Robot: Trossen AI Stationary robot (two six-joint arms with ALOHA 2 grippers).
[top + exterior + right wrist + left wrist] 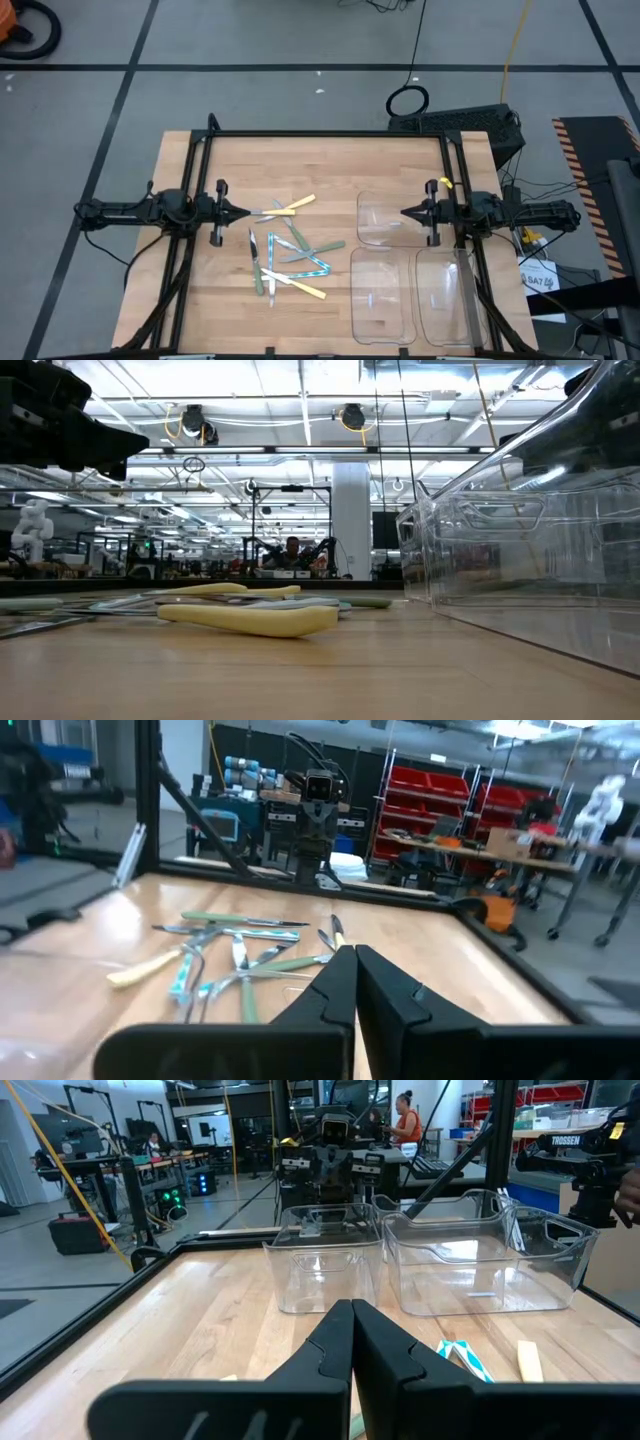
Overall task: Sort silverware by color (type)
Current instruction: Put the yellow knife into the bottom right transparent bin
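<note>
Evidently nothing has been sorted yet: the silverware (286, 252) lies in one loose, crossed heap on the tabletop (320, 160), left of centre, and all three clear trays (390, 218) on the right side look empty. That layout makes sense for the job — a mixed pile on one half, three bins on the other, one bin likely meant for each handle colour.

Yellow, pale green and light blue handles overlap in the heap. One yellow piece (296, 206) sits at the far edge of the pile, just beside the left gripper (246, 213), and another yellow one (308, 290) lies at the near edge; green ones (320, 248) fan toward the trays. Because the pieces cross each other, I judge that pulling one out could drag its neighbours.

The left gripper hangs at the pile's left edge with its fingers pressed together, holding nothing; its wrist view shows the two dark fingers (352, 1342) meeting at a point above the wood. The right gripper (405, 213) mirrors it — fingers likewise closed and empty — over the far tray. Both arms reach in level from opposite sides, tips facing each other, which reads as a rest pose, not a reach.

From table height, a yellow handle (250, 620) lies flat in front, the tray wall (520, 530) rising at right. A person shows far off in the room behind.
</note>
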